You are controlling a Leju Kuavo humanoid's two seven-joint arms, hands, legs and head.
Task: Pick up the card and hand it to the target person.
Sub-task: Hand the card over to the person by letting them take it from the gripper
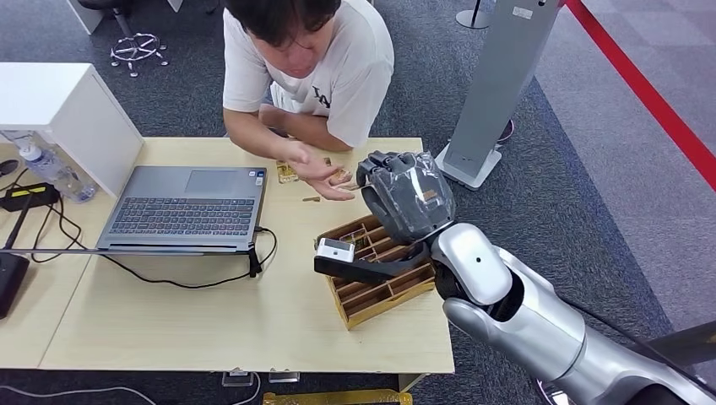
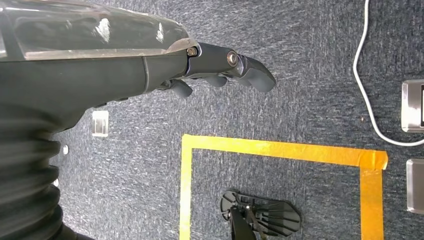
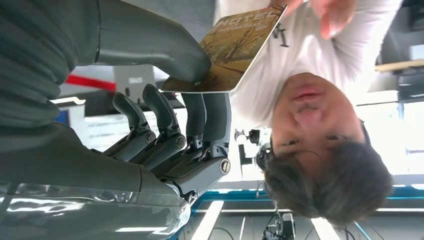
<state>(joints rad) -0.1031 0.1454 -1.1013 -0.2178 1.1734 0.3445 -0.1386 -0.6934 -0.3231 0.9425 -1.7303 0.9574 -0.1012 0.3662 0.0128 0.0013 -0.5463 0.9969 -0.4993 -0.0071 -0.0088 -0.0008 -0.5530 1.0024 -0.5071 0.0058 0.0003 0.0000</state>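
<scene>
Grey office carpet is surrounding a pale wooden table, and a person in a white T-shirt is leaning over its far side, directly beyond the right hand. That right hand is hovering above the table's right end, raised over a wooden slotted organizer box sitting just below and behind it. In the right wrist view the hand is pinching a brown hotel key card between the thick grey thumb pressing on one face and the darker fingers supporting the other face, with the remaining fingers curling loosely alongside. The card is sticking out past the fingertips toward the person, and the person's hand is reaching near its far edge; whether it is touching the card cannot be told. From the head view the person's open palm is held above the table just to the left of the right hand, close beside it. Further left of the hand, an open grey laptop is resting on the table, with a black cable trailing from it. The left hand is hanging over the carpet, holding nothing, its fingers bending slightly and sitting apart, above a yellow tape outline marked on the floor.
</scene>
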